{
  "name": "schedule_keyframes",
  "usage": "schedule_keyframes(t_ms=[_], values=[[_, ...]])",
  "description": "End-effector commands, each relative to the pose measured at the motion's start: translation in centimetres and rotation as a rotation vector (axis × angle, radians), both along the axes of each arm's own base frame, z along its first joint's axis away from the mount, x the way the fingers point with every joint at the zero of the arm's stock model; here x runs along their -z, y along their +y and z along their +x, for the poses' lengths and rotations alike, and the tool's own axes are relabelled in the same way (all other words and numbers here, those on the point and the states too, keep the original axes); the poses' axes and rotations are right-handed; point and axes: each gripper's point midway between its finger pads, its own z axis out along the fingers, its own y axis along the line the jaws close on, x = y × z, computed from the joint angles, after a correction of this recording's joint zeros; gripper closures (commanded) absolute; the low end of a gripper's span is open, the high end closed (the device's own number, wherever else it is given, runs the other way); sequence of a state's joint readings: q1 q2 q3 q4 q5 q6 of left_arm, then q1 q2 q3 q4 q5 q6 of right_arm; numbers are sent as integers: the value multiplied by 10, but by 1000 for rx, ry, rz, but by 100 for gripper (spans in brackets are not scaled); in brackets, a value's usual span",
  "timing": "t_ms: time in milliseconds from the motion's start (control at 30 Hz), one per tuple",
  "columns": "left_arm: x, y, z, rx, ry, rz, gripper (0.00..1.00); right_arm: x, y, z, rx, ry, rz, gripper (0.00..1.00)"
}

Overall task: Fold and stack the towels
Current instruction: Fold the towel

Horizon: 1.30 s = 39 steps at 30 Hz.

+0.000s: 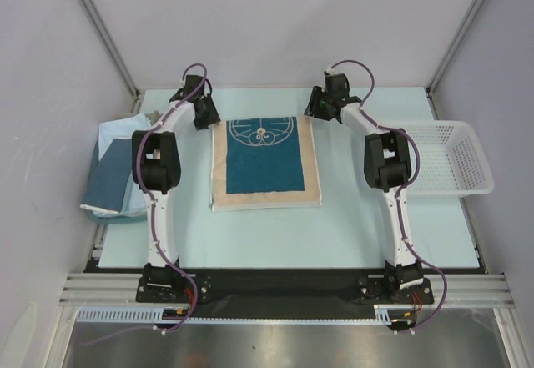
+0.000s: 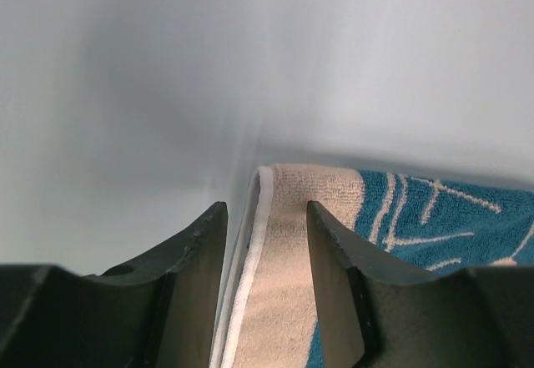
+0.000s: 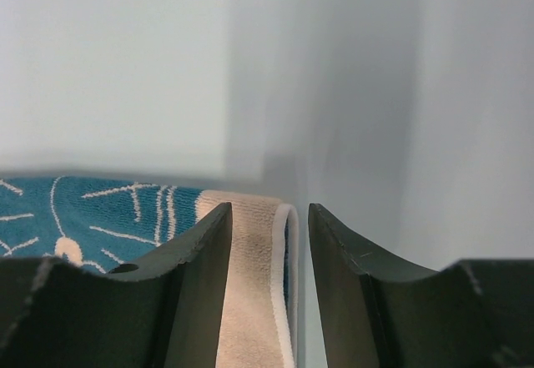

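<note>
The dark teal towel [image 1: 265, 163] lies flat on the table [image 1: 350, 226], midway between the two arms. It has a wide tan border and a white line drawing of a ring with arcs and a small clover-like centre near its far edge. A thin white hem runs along the tan ends, and at the far right corner a strip of teal shows beneath the hem. The left gripper [image 1: 206, 116] is at the towel's far left corner, its fingers [image 2: 200, 251] apart with the hemmed edge between them. The right gripper [image 1: 319, 105] stands likewise open over the far right corner. Left of this towel, the other towels [image 1: 121, 168], light blue and darker blue, are piled. To its right sits the white mesh basket [image 1: 476, 155].
</note>
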<state>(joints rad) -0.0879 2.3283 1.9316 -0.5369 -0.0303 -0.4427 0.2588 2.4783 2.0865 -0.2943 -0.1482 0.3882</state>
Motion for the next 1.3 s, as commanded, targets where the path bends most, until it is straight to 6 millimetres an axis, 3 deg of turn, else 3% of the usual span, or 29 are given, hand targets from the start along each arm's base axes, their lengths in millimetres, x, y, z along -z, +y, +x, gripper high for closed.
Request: schedule_keyframes(t_ms=[0,233,533,800,967,1267], values=[[-5,2,14,14,-28,0,52,-7,2,7,-10,-21,8,53],[2,0,15,16,-24,-12,52,2,7,1,-20,2,23,54],[2,-6,24,27,-56,-48,52,6,8,6,-15,-3,42,57],[1,-11,31,36,-78,-72,59,8,10,7,-20,3,76,70],[-1,-9,34,34,-95,-77,63,-3,6,11,-11,-18,96,88],[-9,-8,44,35,-142,-96,77,-26,-4,24,1,-76,121,94]])
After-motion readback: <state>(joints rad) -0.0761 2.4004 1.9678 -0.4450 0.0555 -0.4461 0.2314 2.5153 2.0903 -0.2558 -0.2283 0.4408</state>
